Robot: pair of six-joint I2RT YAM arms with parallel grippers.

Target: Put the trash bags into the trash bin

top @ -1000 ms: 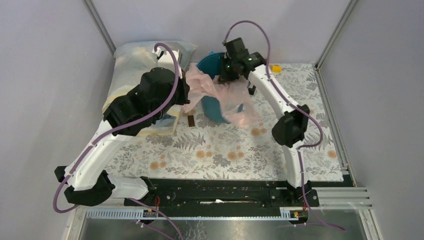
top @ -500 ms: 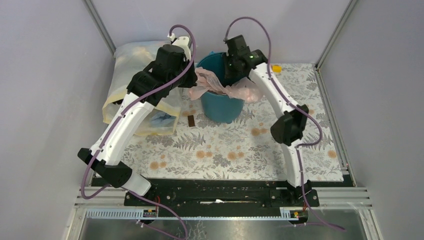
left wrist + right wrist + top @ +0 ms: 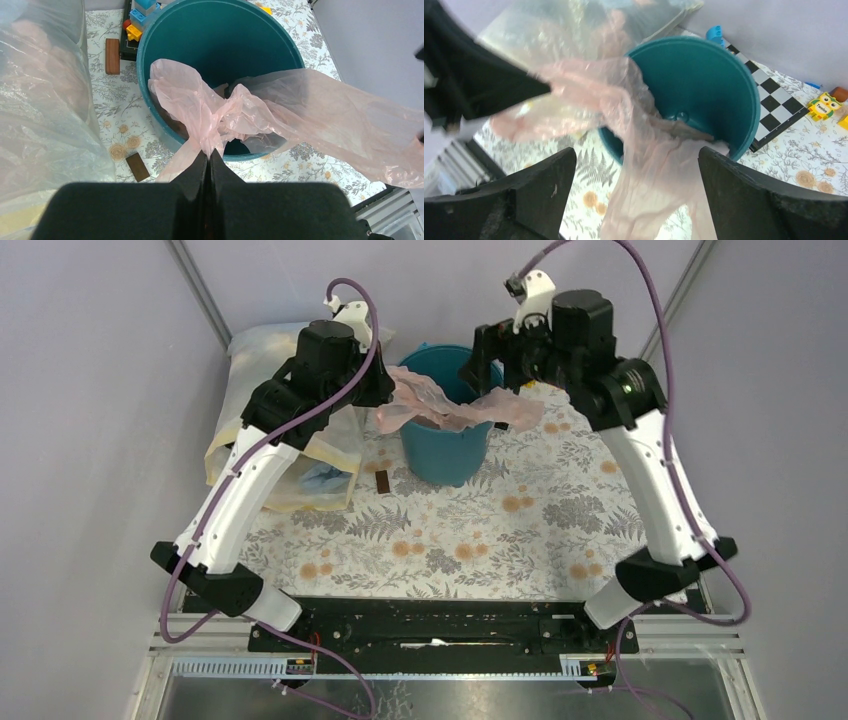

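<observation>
Left claw (image 3: 207,155) is clenched on the pink trash bag (image 3: 300,110), which drapes across the teal trash bin (image 3: 220,35), only partly inside; right claw (image 3: 636,156) gapes released. Pushing it fully in is left to do

Large cloudy yellowish-white sack (image 3: 255,355), stuffed full, lying on a floral-print cloth (image 3: 450,530) that extends to its right. Just off the sack's near right corner: small dark brown block (image 3: 383,482). Well to its right, at the cloth's far edge: yellow toy (image 3: 551,376). Left wrist view, beside the sack's edge: brown wooden block (image 3: 112,56) and coloured bricks (image 3: 136,25).
</observation>
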